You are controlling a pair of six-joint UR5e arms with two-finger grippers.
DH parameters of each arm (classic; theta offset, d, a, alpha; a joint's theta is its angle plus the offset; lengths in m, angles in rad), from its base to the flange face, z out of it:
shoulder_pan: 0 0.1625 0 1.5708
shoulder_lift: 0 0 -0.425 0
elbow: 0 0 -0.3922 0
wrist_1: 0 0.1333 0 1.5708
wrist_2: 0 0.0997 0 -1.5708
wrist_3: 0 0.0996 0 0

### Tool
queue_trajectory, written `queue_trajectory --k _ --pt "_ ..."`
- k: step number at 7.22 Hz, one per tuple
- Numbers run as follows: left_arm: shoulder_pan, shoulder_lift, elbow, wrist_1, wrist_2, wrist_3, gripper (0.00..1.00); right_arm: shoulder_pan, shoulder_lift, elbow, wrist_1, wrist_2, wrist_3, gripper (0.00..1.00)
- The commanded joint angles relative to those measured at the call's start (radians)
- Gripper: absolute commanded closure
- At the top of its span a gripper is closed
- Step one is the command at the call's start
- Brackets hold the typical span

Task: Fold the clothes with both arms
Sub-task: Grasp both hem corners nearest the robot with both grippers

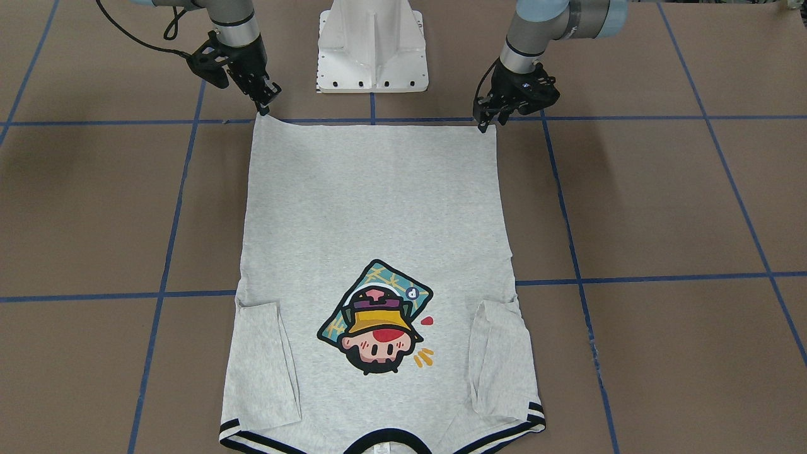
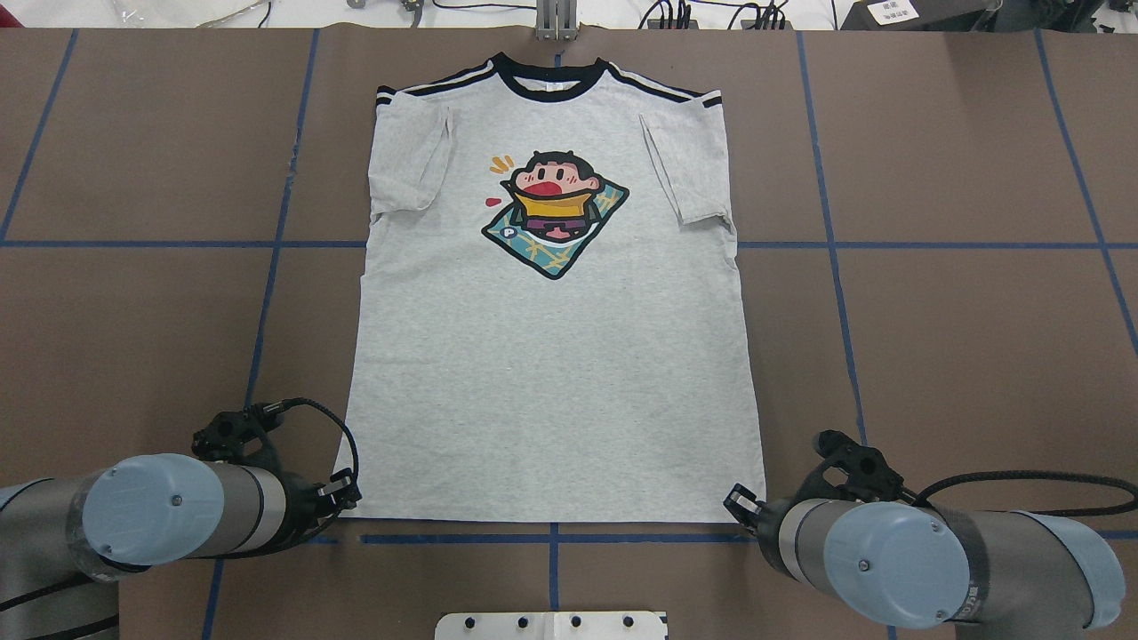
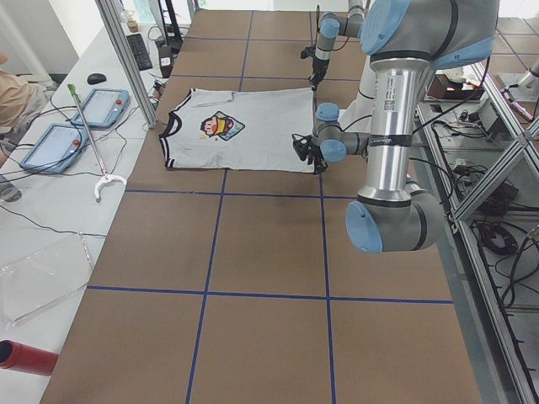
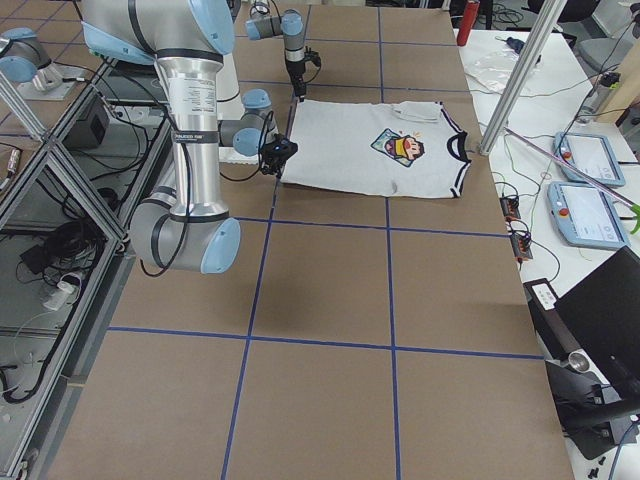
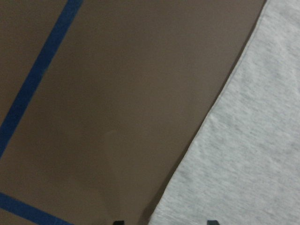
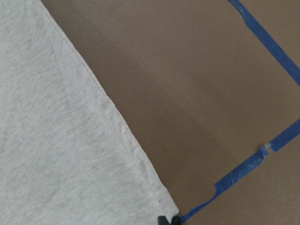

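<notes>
Item: T-shirt (image 1: 372, 208), flat, print up, sleeves tucked inward, hem nearest the white pedestal (image 1: 372, 50), collar farthest from it.
Right gripper (image 1: 263, 110), beside the pedestal: fingers pressed together, apparently pinching one hem corner.
Left gripper (image 1: 484, 124), on the pedestal's other side: fingers spread astride the opposite corner, probably ready to pinch for a hem-to-collar fold.

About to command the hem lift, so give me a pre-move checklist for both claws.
1. T-shirt flat, print up: ok.
2. Sleeves folded inward: ok.
3. Left claw at its hem corner: ok.
4. Left claw shut on fabric: not ok, fingers apart.
5. Right claw shut at its hem corner: ok.
6. Right claw actually holding fabric: cannot tell.
</notes>
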Motion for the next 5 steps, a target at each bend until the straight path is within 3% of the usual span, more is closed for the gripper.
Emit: queue_trajectory --k 1,2,4,5 --pt "0.000 -0.003 0.008 0.000 0.000 0.000 0.48 -0.001 0.000 0.001 0.000 0.000 0.000 1.00" --pt "0.000 -0.003 0.008 0.000 0.000 0.000 0.57 0.001 0.002 0.001 0.000 0.000 0.000 1.00" --pt "0.000 0.001 0.009 0.000 -0.002 0.002 1.00 -0.001 0.002 0.001 0.000 0.000 0.000 1.00" --pt "0.000 0.001 0.005 0.002 -0.002 0.005 1.00 0.001 0.002 0.001 0.000 0.000 0.000 1.00"
